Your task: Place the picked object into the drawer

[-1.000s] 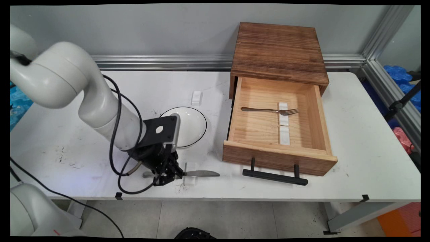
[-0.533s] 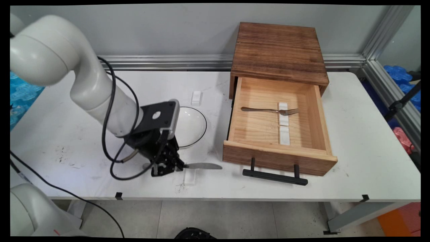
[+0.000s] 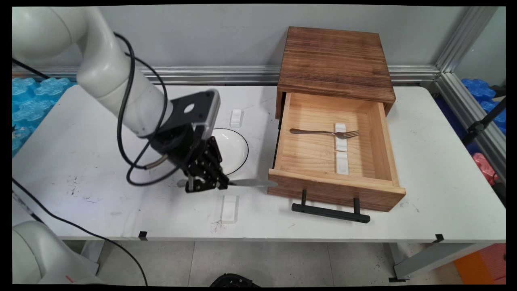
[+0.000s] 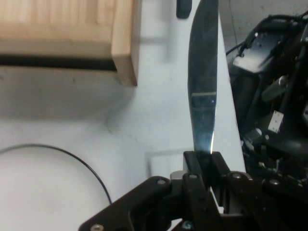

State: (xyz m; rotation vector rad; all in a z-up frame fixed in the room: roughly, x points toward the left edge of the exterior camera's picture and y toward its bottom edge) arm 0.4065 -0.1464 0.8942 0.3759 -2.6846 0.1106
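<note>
Gripper (image 3: 208,184) clamped on a knife (image 3: 246,183), blade sticking out level toward the drawer (image 3: 379,133). Knife is off the table (image 3: 444,161), above the small white rest (image 3: 229,208) left of the drawer front; blade tip looks just short of the front board, hard to tell. Plate (image 3: 236,147) sits left of the drawer. Fork (image 3: 323,132) already lies inside, on a white rest (image 3: 340,139). Second rest (image 3: 341,163) inside is bare.

A white plate (image 3: 232,151) with a thin black rim sits mid-frame on the white table (image 3: 436,161). Right of it a wooden box (image 3: 335,60) has its drawer (image 3: 323,161) open, with a fork (image 3: 323,132) inside.
</note>
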